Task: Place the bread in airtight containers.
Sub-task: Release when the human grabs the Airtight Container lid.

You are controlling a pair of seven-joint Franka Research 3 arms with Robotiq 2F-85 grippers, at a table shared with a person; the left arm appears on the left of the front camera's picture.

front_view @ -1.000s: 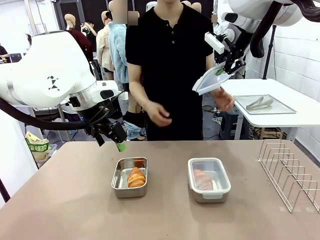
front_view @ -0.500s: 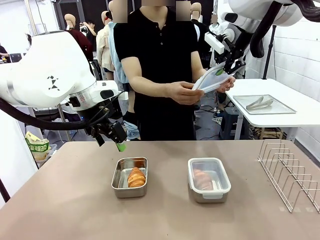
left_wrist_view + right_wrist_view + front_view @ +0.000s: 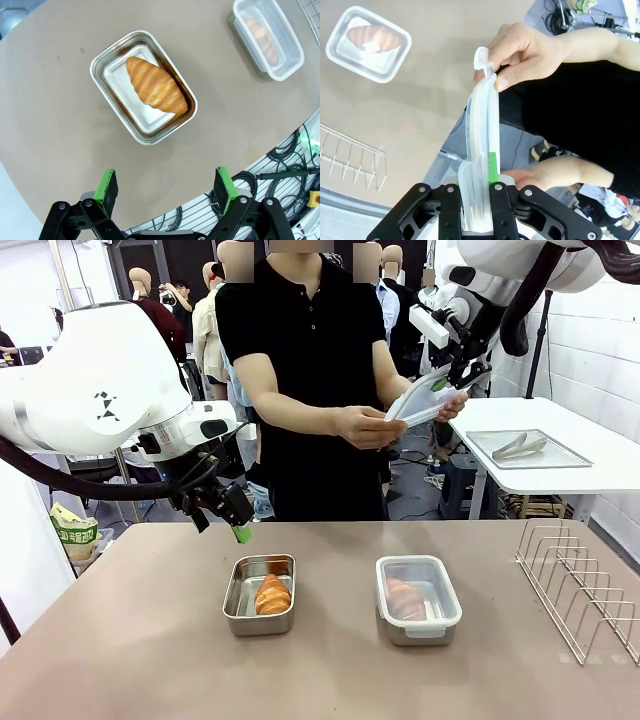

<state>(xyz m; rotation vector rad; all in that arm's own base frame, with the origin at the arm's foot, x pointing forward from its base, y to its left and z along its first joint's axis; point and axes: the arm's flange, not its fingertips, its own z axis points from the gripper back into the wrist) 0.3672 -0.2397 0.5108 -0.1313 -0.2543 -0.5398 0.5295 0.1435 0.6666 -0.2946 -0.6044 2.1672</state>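
The left hand (image 3: 238, 523) hangs open above the bench (image 3: 140, 640), its green pads (image 3: 106, 183) spread wide, just behind an uncovered steel tin (image 3: 260, 594) holding one croissant (image 3: 272, 594). A second tin (image 3: 418, 600), to the right of the first and apart from it, is covered by its clear lid, a second croissant (image 3: 404, 598) visible inside. The right hand (image 3: 447, 383) is raised high at the far right, closed on a loose clear lid (image 3: 481, 165). The person's two hands (image 3: 368, 426) also grip that lid, one at its far end, one near the fingers. A wire rack (image 3: 580, 585) stands at the bench's right edge.
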